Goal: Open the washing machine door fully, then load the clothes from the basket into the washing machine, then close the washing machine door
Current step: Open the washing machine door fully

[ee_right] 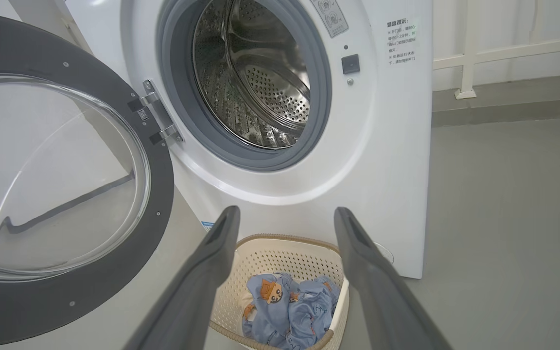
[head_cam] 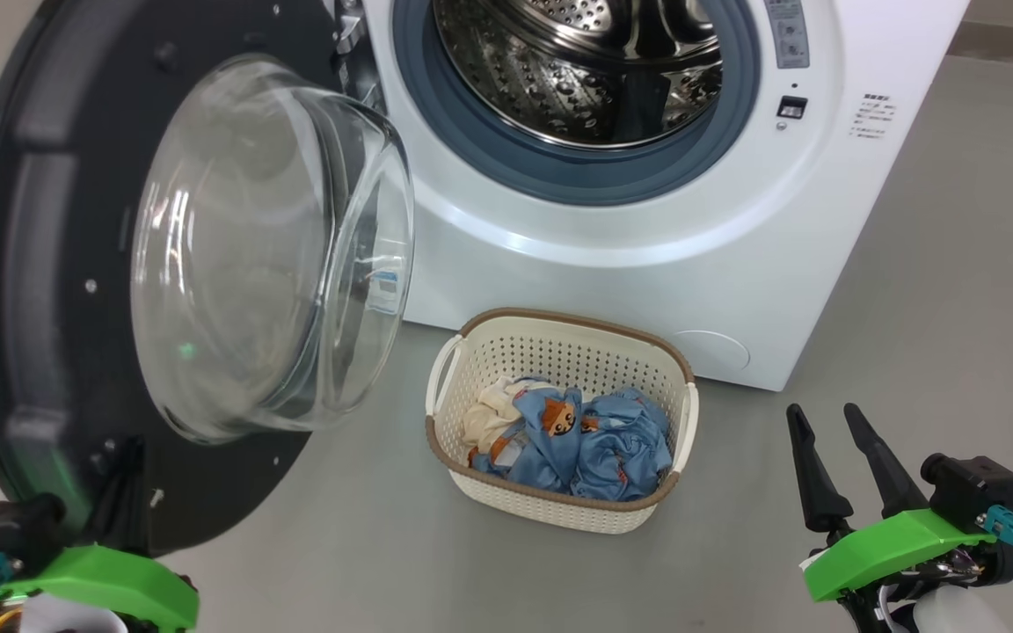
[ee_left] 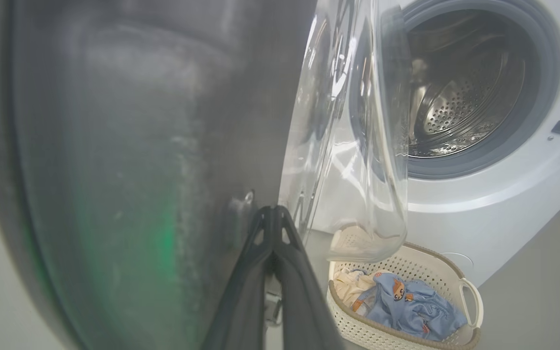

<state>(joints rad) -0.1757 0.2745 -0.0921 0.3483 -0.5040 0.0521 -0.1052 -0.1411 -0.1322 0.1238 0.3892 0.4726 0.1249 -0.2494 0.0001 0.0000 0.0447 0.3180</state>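
Door open, loading came next.
The left gripper (ee_left: 272,214), fingers together, sat at the door (head_cam: 58,264); the right gripper (head_cam: 821,411), spread and empty, would need to reach the clothes (head_cam: 594,440) in the basket (head_cam: 559,318).

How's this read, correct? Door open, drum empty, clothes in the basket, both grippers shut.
Not quite. The right gripper is open, its jaws spread wide apart, as the right wrist view shows; just the left gripper is shut. The door is open, the drum empty, the clothes in the basket.
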